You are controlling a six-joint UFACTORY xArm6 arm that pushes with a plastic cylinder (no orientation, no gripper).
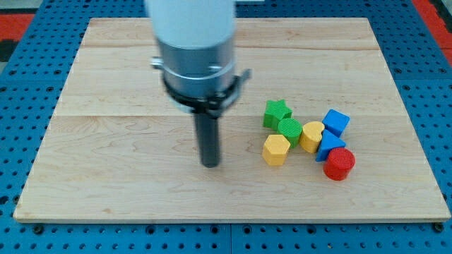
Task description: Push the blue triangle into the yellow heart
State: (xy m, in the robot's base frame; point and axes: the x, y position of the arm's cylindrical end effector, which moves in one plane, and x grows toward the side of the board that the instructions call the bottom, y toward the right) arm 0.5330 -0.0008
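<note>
My tip (pixel 210 164), a bare rod grasping nothing, stood left of the cluster: yellow hexagon (pixel 275 149) nearest, then green star (pixel 277 112), green cylinder (pixel 289 130), yellow heart (pixel 311 135), touching the blue triangle (pixel 328 144); its pointing unclear; blue cube (pixel 336 122), red cylinder (pixel 339 164) beyond

The arm comes down from the view's top as a pale cylinder, ringed by a grey collar and a black clamp. Below it 1 straight dark rod stands upright, and my tip (pixel 210 164) rests on the surface.
</note>
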